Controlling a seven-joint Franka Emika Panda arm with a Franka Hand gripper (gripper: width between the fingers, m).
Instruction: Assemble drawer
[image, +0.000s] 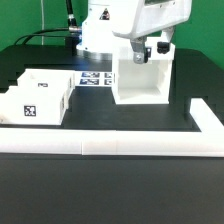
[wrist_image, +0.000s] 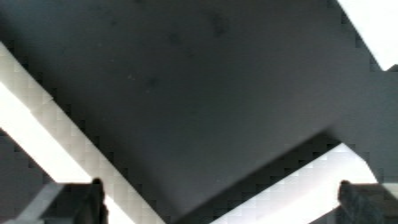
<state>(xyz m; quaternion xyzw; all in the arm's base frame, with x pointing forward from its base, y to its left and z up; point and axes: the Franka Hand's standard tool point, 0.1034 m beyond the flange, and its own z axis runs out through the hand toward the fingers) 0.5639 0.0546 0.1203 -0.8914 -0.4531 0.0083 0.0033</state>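
Claw (image: 151, 50) is spread wide, fingers (wrist_image: 71, 203) far apart with nothing pinched, right at the top of the tall housing (image: 140, 82). The two trays (image: 35, 98) sit on the counter (image: 120, 125), over on the exterior view's left.

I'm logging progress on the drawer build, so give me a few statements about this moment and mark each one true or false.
1. The housing stands upright on the table. True.
2. The gripper holds a tray. False: its fingers stand apart with nothing between them.
3. The trays lie to the exterior view's left of the housing. True.
4. One tray already sits inside the housing. False: the trays lie on the table, apart from it.
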